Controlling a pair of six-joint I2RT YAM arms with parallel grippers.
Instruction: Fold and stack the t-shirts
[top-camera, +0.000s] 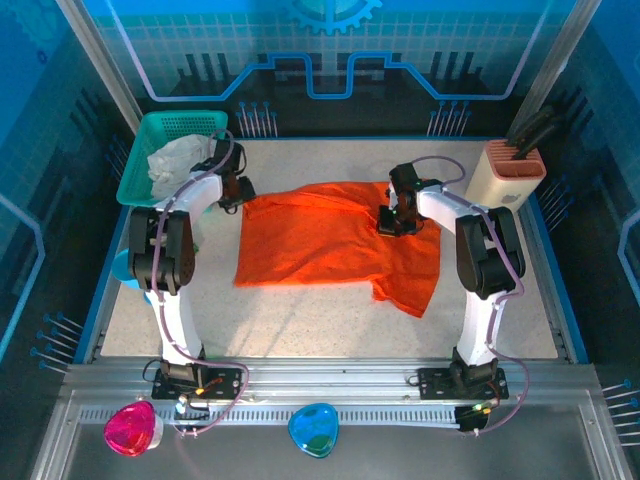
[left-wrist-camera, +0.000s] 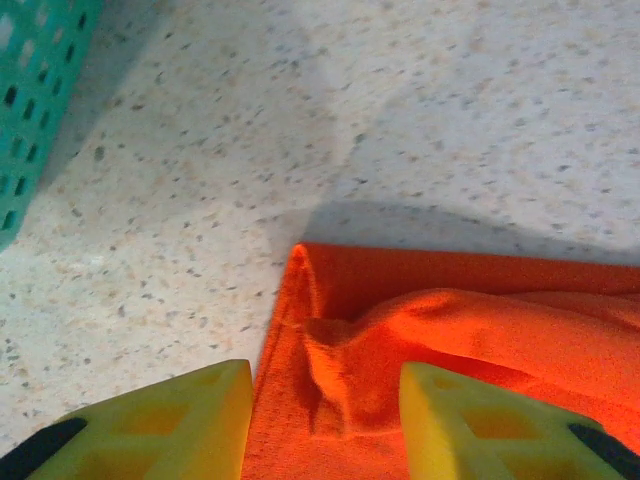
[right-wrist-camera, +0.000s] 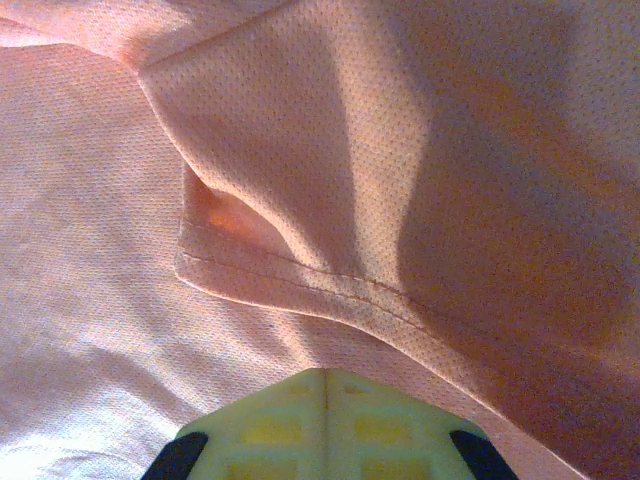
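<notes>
Orange t-shirt (top-camera: 320, 245) spread on table (top-camera: 300, 320); left gripper (left-wrist-camera: 325, 378) straddles its corner, jaws apart; right gripper (right-wrist-camera: 325, 385) low over it, jaws closed.

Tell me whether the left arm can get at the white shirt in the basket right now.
Probably yes. The left gripper is open right beside the basket, whose top is open, and the white shirt lies uncovered inside.

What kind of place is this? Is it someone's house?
Probably not a house; it looks like a robot lab booth. Two robot arms stand at a speckled table, with blue printed walls around it.
</notes>
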